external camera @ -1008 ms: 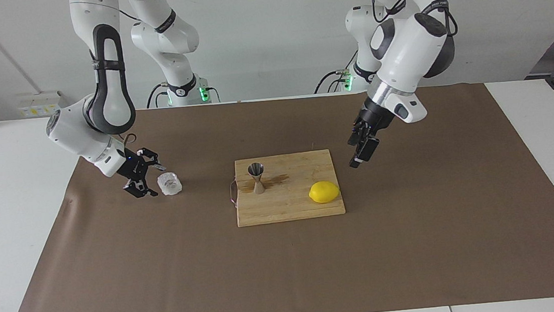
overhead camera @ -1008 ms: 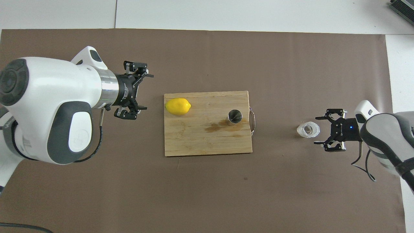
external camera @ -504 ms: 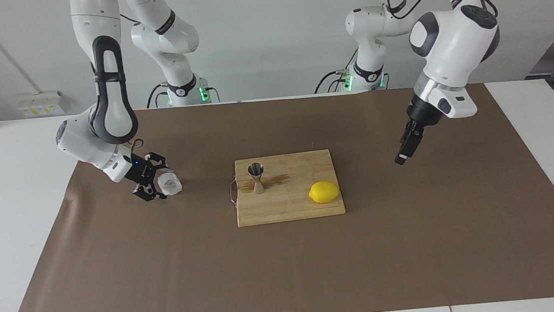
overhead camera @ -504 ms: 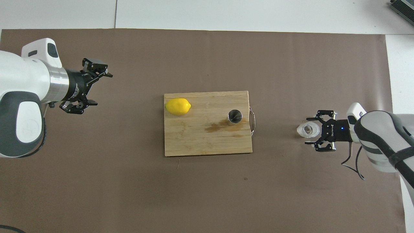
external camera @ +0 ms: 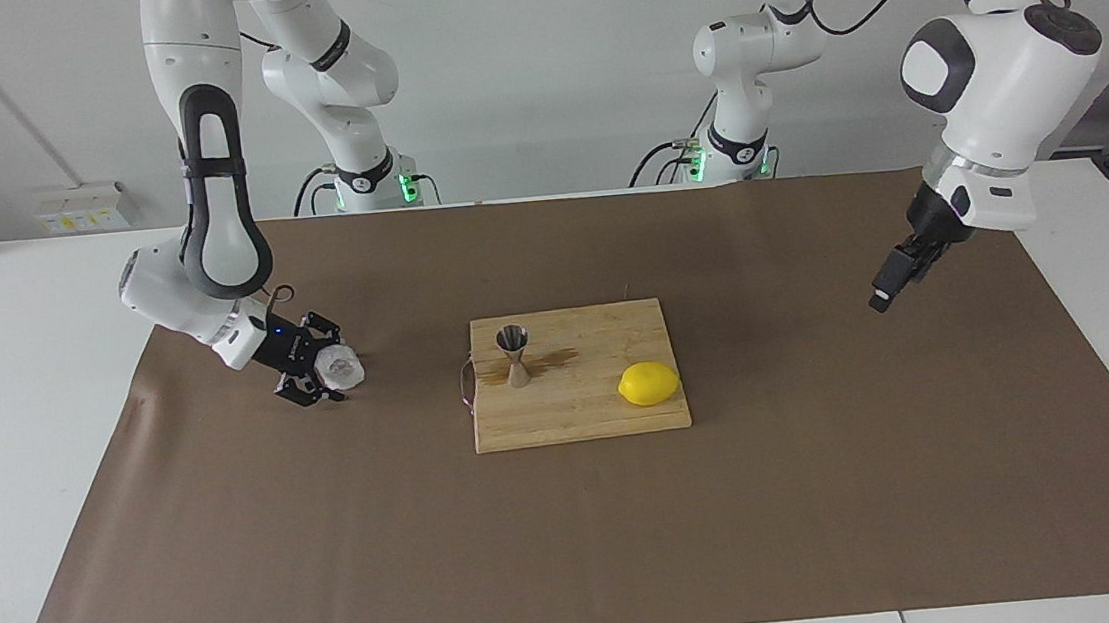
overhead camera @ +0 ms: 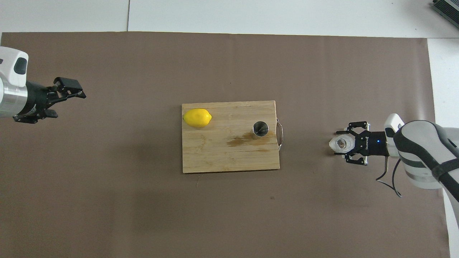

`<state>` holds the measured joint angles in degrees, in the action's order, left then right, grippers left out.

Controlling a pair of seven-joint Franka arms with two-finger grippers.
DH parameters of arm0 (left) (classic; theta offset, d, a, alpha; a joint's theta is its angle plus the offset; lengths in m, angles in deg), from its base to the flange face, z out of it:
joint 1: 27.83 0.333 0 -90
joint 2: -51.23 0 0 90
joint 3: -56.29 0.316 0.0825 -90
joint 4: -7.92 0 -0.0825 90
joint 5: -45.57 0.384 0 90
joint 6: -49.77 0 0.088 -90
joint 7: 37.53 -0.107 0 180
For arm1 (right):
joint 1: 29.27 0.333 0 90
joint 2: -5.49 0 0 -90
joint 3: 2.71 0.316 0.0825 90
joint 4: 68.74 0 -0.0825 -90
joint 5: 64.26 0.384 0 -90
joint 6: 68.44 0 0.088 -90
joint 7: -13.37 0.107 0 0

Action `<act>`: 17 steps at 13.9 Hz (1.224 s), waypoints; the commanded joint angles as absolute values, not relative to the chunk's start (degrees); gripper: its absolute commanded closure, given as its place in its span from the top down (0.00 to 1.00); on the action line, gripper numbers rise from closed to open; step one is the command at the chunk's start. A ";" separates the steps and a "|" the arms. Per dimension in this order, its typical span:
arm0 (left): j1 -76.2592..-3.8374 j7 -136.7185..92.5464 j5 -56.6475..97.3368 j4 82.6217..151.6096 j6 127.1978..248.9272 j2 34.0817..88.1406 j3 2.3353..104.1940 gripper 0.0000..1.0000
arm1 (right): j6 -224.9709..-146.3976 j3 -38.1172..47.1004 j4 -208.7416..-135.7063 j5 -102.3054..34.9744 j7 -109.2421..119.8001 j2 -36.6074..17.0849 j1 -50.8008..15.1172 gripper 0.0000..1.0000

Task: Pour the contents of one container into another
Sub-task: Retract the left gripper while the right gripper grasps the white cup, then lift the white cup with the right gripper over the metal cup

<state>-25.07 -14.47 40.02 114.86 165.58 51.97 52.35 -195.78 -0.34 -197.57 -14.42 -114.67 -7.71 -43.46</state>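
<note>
Since a second ago the right gripper [external camera: 324,369] has slid in from beside the glass cup [external camera: 342,367] to around it, and its fingers, then spread wide, are now starting to close on the cup's walls from two sides. Cup sits on the brown paper mat [external camera: 574,531], toward the right arm's end of the table, about level with the cutting board [external camera: 579,420]; whether its base is clear of the mat I cannot tell.

Cup: small, squat, clear glass, faceted whitish walls, open mouth showing in the overhead view [overhead camera: 340,143].

Left gripper [external camera: 888,284] has pulled away from the board's edge out toward the left arm's end of the mat; it hangs in the air over bare paper, fingers spread, holding nothing.

Metal jigger [external camera: 515,353]: silvery, hourglass form, two cones on a narrow waist, upright on the board near its handle edge, well apart from the cup. Dark wet-looking stain on the wood just beside it.

Board: pale wooden rectangle, visible grain, thin wire handle on the short edge facing the cup, at the mat's middle.

Lemon [external camera: 649,383]: smooth, bright yellow, at the board's corner toward the left arm.
</note>
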 commanded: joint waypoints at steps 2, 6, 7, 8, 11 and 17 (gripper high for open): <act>-24.76 -29.22 44.51 114.80 160.61 48.69 51.72 1.00 | -195.79 0.19 -198.02 -12.84 -115.84 -7.26 -43.51 0.02; -25.01 -38.92 46.69 105.51 150.17 48.94 51.55 1.00 | -196.23 1.33 -197.50 -10.99 -110.07 -3.66 -40.89 0.00; -25.45 -39.02 48.19 103.82 147.96 48.94 51.20 1.00 | -196.67 1.33 -197.41 -11.08 -107.25 -2.34 -39.13 0.00; -25.55 -39.02 48.47 102.85 146.20 48.85 50.93 1.00 | -196.76 1.33 -196.71 -11.26 -104.18 -1.63 -37.28 0.00; -25.81 -39.11 47.86 98.89 140.84 49.38 50.67 1.00 | -199.64 1.33 -195.13 -14.93 -92.50 0.39 -31.31 0.00; -26.17 -37.62 45.24 103.11 143.80 47.53 50.58 1.00 | -199.66 1.51 -185.91 -40.74 -57.36 0.75 -20.84 0.00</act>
<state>-25.62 -38.20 46.69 101.96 142.43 48.39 50.03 -200.34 1.47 -188.79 -33.21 -67.80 0.78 -23.21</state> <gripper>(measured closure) 0.000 0.498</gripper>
